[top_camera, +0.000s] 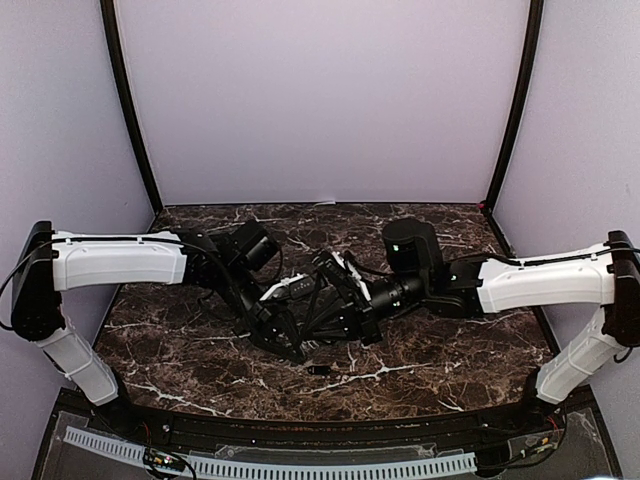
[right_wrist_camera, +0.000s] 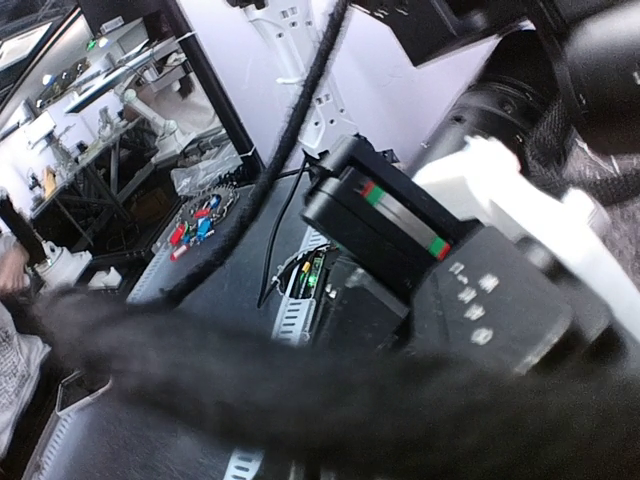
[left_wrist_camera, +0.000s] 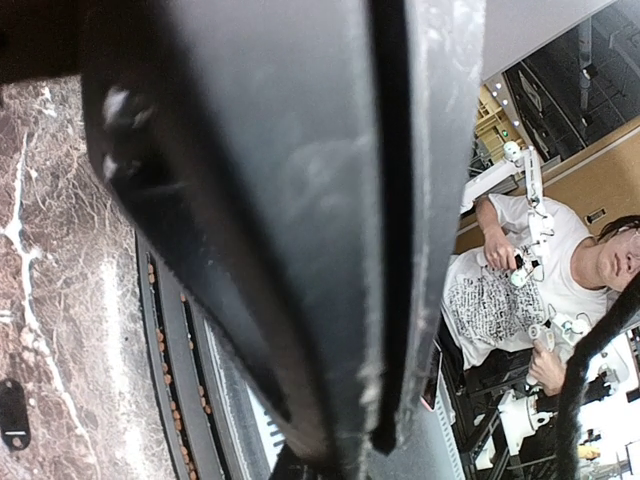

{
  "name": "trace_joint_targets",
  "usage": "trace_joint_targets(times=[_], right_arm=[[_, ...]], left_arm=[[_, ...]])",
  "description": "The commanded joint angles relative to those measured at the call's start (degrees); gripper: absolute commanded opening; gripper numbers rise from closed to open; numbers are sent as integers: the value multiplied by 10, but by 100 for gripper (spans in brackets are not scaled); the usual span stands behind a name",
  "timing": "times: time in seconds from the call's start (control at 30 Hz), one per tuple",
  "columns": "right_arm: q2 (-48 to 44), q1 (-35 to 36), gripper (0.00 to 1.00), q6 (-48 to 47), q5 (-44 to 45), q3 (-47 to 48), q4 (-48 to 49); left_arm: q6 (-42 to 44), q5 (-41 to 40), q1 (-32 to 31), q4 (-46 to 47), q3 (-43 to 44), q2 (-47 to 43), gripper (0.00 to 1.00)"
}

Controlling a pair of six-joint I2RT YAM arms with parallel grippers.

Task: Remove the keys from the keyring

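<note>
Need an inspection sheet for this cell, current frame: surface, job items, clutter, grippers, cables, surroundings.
Surface: dark marble table with white veins.
Job's things: one key lies loose on the table, just nearer the bases than the grippers; keyring not made out.
Clutter: nothing seen.
Grippers: left gripper and right gripper are close together at centre; cannot tell whether they are open or shut.
Cables: a blurred black cable crosses the right wrist view.
Surroundings: lilac walls; person in the left wrist view.

One key (top_camera: 318, 370) — two arms (top_camera: 120, 262); one table (top_camera: 450, 350).

top: overhead, facing table (top_camera: 180, 350) | wrists: near, sideways; left shares table
</note>
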Motion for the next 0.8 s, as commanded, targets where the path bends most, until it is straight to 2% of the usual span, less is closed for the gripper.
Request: trace_joint_targets(times=[0.0, 0.2, 0.3, 0.43, 0.77], right_arm=[[1, 5, 0, 3, -6, 9, 23], [-18, 5, 0, 29, 10, -31, 94], [-30, 5, 0, 86, 25, -72, 195], [-29, 8, 0, 154, 53, -118, 357], [36, 37, 0, 222, 87, -142, 572]], left_arm=[[5, 10, 0, 8, -8, -12, 0], [-25, -2, 0, 56, -22, -30, 0], [-67, -9, 0, 118, -45, -47, 0], [-91, -19, 1, 156, -53, -55, 0], [-116, 4, 9, 204, -67, -63, 0]])
